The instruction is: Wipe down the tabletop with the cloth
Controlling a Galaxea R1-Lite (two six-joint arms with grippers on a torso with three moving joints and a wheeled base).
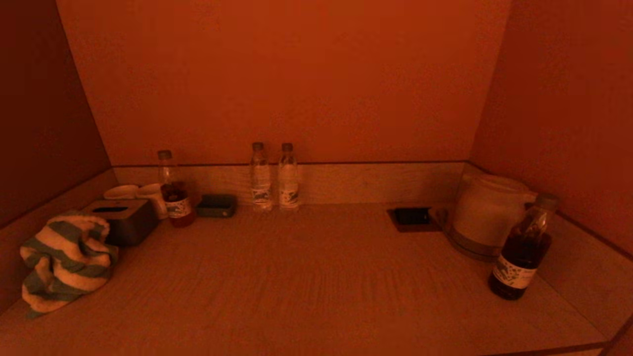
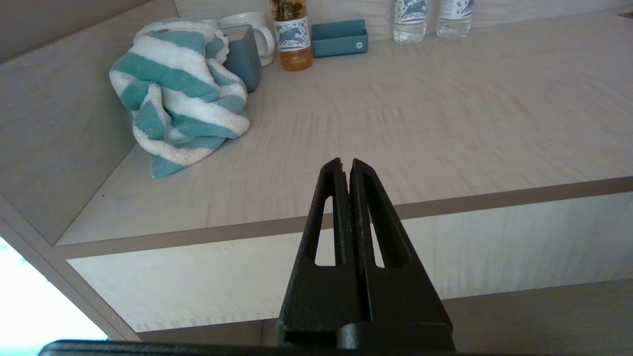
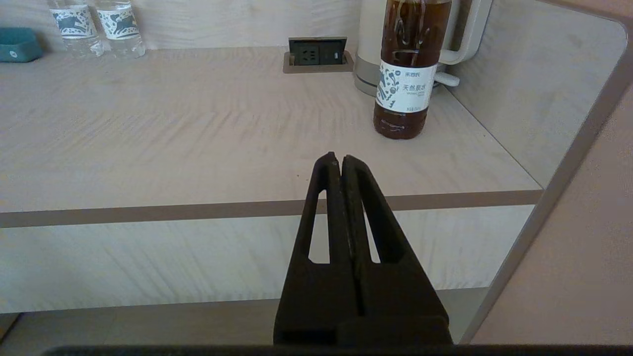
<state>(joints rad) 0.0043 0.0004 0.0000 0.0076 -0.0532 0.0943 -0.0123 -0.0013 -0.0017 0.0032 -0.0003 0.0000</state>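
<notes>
A crumpled teal-and-white striped cloth (image 1: 64,259) lies at the left side of the light wood tabletop (image 1: 306,277), against the left wall; it also shows in the left wrist view (image 2: 178,94). My left gripper (image 2: 346,163) is shut and empty, held in front of the tabletop's front edge, well short of the cloth. My right gripper (image 3: 336,158) is shut and empty, also in front of the front edge, near the right side. Neither gripper shows in the head view.
A tissue box (image 1: 123,220), cups (image 1: 148,195), a tea bottle (image 1: 174,193) and a small teal tray (image 1: 216,205) stand at the back left. Two water bottles (image 1: 274,178) stand at the back. A socket panel (image 1: 413,217), a kettle (image 1: 487,212) and a tea bottle (image 1: 521,249) stand at the right.
</notes>
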